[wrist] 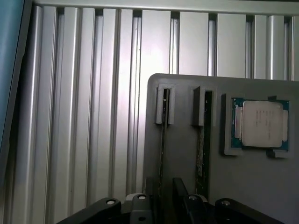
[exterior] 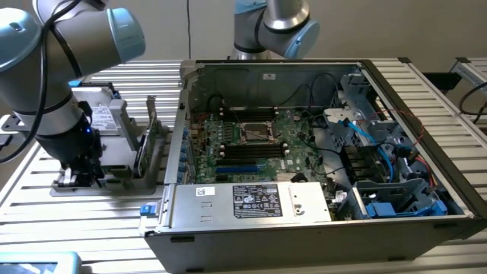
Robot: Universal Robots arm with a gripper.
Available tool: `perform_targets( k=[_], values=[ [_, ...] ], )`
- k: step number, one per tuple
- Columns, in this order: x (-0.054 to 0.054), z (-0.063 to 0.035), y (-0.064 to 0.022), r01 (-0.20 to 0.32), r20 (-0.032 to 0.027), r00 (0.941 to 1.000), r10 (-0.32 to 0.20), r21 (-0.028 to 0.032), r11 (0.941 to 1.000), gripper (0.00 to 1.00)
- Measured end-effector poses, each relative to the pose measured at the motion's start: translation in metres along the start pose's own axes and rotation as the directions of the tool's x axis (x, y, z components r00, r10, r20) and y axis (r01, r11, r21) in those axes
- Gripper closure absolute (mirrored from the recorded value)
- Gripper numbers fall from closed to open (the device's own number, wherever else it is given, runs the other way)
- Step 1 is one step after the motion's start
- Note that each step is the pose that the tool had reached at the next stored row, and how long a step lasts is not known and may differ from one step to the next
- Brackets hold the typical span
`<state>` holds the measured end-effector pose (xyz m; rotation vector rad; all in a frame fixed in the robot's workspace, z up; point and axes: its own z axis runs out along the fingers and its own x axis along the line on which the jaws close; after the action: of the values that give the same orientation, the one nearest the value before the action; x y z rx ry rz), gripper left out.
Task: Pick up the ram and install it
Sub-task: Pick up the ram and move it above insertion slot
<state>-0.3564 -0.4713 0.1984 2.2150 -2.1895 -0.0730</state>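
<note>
Two slim ram sticks stand on edge in slots of a grey holder block. One ram runs straight into the gap between my fingers. The other ram stands one slot over, beside the finger. My gripper is open, with its dark fingers on either side of the first stick and a gap showing on each side. In the exterior view the gripper hangs low over the holder at the exterior view's left, beside the open computer case.
A processor chip lies in a recess of the holder. A silver hard drive and an upright card stand behind the gripper. The motherboard has black memory slots near its socket. Cables fill the case's right part.
</note>
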Motion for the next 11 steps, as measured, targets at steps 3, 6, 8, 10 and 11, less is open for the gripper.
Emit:
perform_targets(
  k=[3,6,8,10,11],
  values=[
    [-0.0002,0.0009,0.0001,-0.004,0.0000,1.0000,0.004,-0.0002,1.0000,0.69],
    [-0.0002,0.0018,0.0004,-0.006,0.0001,1.0000,0.006,0.0000,1.0000,0.78],
    [-0.0003,0.0018,0.0007,-0.006,0.0002,1.0000,0.006,-0.0001,1.0000,0.84],
    [-0.0002,0.0013,0.0012,-0.007,0.0003,1.0000,0.007,-0.0001,1.0000,0.87],
    [-0.0002,-0.0011,0.0014,-0.007,0.0004,1.0000,0.007,0.0001,1.0000,0.87]
  ],
)
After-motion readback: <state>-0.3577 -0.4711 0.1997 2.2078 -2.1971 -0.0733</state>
